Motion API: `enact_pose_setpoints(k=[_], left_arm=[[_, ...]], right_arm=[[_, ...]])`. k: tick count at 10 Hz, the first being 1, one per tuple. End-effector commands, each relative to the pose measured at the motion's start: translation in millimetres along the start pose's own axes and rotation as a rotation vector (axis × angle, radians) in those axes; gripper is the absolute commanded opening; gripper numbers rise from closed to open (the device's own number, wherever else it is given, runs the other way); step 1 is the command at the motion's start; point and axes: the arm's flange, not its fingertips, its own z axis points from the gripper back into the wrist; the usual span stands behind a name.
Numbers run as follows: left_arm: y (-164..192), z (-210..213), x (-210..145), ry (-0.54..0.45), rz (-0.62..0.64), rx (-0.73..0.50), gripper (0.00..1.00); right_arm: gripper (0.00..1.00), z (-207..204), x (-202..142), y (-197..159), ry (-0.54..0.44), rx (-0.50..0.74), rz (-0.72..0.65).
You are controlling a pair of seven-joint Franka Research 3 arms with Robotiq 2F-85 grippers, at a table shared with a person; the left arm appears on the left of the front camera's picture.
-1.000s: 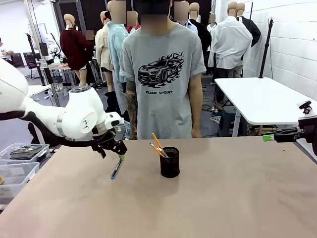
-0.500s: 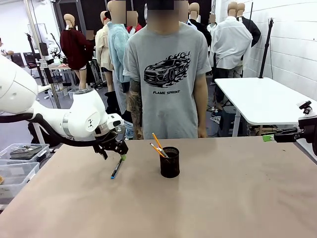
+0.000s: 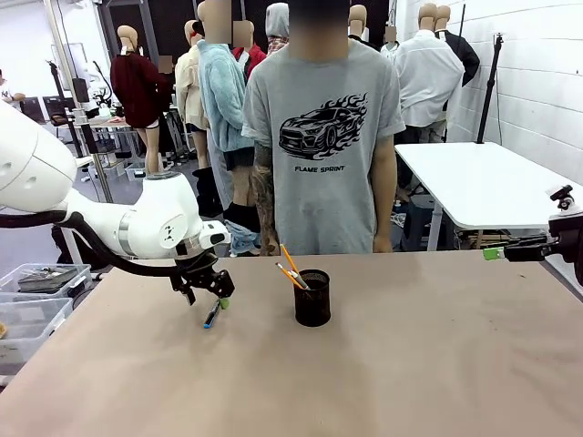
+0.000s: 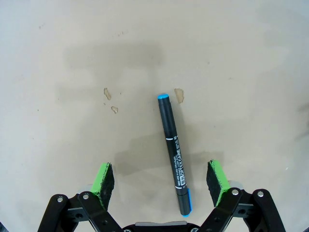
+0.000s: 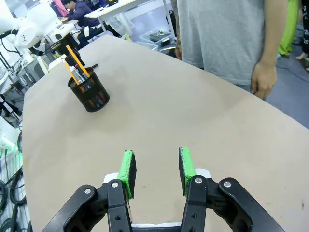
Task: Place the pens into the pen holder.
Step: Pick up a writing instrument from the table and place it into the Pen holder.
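The pen holder (image 3: pixel 312 299) is seen standing upright on the brown table (image 3: pixel 428 364), towards the far side. Several pens are held in it, among them two orange pencils (image 3: pixel 288 258) and a greyish pen (image 3: pixel 287 274), leaned towards the robot's left above its rim. The dark pen with blue ends (image 3: pixel 212 315) is laid flat on the table, well to the robot's left of the pen holder. The left gripper (image 3: pixel 219 300) is poised just above that pen with its jaws spread wide. In the left wrist view the pen is seen between the green pads (image 4: pixel 103 176), nearer one of them and touched by neither. The right gripper (image 3: pixel 495 254) is held far to the right of the pen holder, above the table, its jaws parted with nothing between them. A person in a grey T-shirt (image 3: pixel 323 137) is seen standing behind the pen holder.
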Motion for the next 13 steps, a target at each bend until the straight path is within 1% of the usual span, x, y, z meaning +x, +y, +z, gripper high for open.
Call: enact_pose_setpoints(k=[1, 2, 5, 6, 8, 10, 11, 13], left_arm=[[-2.5, -3.7, 6.1, 0.026, -0.008, 0.028, 0.95], [-4.5, -4.5, 5.5, 0.041, -0.023, 0.034, 0.77], [-6.6, -4.7, 3.8, 0.063, -0.02, 0.039, 0.17], [-7.9, -4.5, 3.0, 0.075, -0.027, 0.041, 0.0], [-9.7, -4.4, 1.1, 0.108, -0.027, 0.062, 0.0], [-13.1, -5.0, -1.7, 0.122, -0.044, 0.063, 0.0], [-13.0, -5.0, -2.4, 0.127, -0.054, 0.085, 0.0], [-11.1, -0.1, -7.8, 0.122, -0.088, 0.06, 0.0]], right_arm=[[0.47, 0.2, 0.2, -0.9, 0.004, 0.012, 0.013], [0.47, 0.2, 0.2, -0.9, 0.004, 0.012, 0.013], [0.47, 0.2, 0.2, -0.9, 0.004, 0.012, 0.013], [0.47, 0.2, 0.2, -0.9, 0.004, 0.012, 0.013], [0.47, 0.2, 0.2, -0.9, 0.004, 0.012, 0.013], [0.47, 0.2, 0.2, -0.9, 0.004, 0.012, 0.013], [0.47, 0.2, 0.2, -0.9, 0.004, 0.012, 0.013], [0.47, 0.2, 0.2, -0.9, 0.004, 0.012, 0.013]])
